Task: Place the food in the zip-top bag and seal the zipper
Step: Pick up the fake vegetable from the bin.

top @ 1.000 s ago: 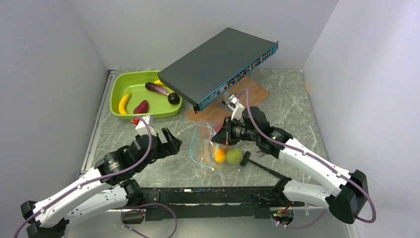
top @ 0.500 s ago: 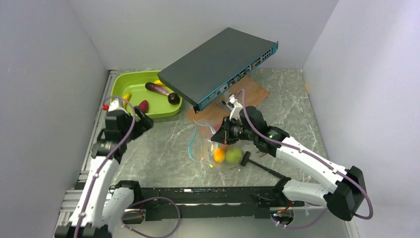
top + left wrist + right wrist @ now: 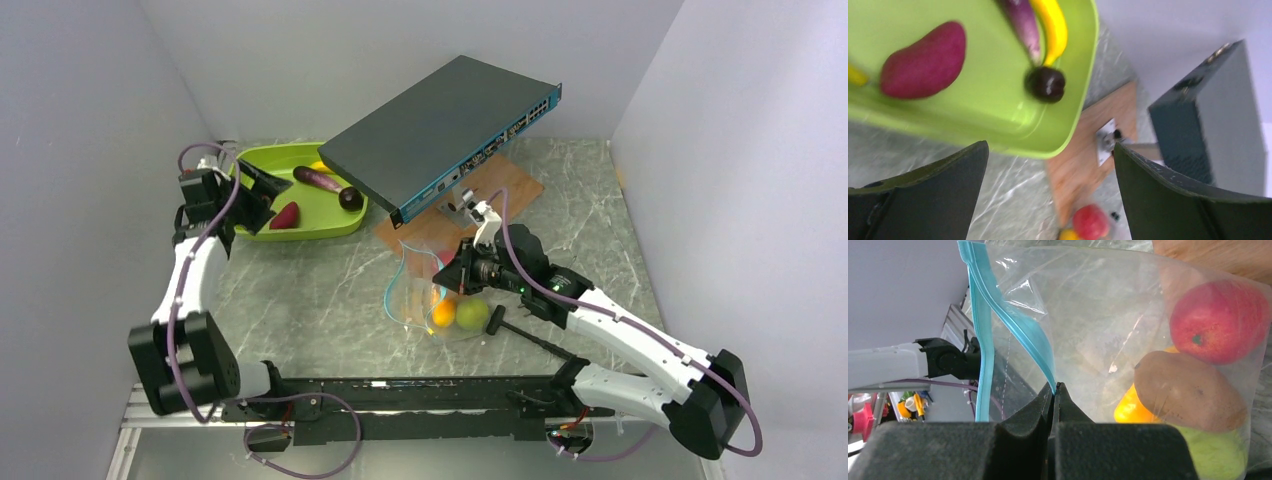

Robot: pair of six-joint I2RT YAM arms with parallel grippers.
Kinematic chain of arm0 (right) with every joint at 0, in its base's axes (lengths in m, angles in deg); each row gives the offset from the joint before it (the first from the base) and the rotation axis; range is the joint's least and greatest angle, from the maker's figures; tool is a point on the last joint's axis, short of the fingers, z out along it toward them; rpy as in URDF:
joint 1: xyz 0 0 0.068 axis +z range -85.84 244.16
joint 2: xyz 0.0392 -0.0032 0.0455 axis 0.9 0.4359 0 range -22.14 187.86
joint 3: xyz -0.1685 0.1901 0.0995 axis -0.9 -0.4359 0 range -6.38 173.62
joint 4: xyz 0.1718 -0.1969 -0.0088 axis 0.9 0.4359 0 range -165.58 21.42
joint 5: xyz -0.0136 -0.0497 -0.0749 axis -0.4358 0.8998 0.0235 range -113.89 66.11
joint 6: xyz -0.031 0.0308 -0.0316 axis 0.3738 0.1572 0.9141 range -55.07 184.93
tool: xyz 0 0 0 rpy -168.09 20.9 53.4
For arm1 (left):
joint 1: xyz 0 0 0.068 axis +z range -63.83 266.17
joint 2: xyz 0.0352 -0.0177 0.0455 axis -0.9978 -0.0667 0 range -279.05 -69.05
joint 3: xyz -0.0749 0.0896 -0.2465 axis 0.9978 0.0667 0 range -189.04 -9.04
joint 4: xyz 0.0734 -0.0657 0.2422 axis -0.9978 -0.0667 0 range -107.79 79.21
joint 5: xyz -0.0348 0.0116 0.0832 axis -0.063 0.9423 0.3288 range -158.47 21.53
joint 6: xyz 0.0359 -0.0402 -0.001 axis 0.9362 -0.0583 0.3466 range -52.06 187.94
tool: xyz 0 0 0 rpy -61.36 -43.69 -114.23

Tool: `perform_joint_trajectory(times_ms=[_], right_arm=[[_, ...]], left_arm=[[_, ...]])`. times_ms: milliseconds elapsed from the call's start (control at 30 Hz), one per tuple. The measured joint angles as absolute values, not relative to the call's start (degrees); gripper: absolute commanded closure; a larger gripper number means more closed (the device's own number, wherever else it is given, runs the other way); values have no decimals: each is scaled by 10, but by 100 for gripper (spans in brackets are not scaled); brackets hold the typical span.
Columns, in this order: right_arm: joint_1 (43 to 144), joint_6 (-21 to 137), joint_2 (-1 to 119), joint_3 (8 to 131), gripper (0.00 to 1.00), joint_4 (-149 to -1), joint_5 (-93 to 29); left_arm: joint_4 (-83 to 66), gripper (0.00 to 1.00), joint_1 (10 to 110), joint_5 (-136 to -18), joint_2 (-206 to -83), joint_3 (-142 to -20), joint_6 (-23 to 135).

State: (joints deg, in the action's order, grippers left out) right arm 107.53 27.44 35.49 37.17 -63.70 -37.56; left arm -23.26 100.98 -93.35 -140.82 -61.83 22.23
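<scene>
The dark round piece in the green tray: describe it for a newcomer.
Find the lime-green tray, far left in the top view. In its corner nearest the network switch lies the dark round piece, at the purple eggplant's tip. It alone is ball-shaped and near-black.

**Colours on the table**

The table (image 3: pixel 320 290) is showing grey-green marble with white veins. The tray (image 3: pixel 973 107) is glowing lime green, with a magenta piece (image 3: pixel 923 60), purple eggplant (image 3: pixel 1023 22) and yellow banana (image 3: pixel 1053 25). The bag (image 3: pixel 1088 305) is reading clear, its zipper (image 3: pixel 983 340) teal. A red apple (image 3: pixel 1220 322), brown piece (image 3: pixel 1188 395), orange (image 3: pixel 1130 407) and green apple (image 3: pixel 1218 455) are showing through.
</scene>
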Motion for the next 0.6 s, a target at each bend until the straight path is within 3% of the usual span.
perform_joint_trajectory(times_ms=[300, 600], right_arm=[[1075, 290, 344, 370, 100, -638, -375], [1101, 312, 332, 355, 100, -651, -347]], left_arm=[[-66, 2, 985, -881, -1591, -662, 40], [-14, 9, 919, -783, -1699, -722, 22]])
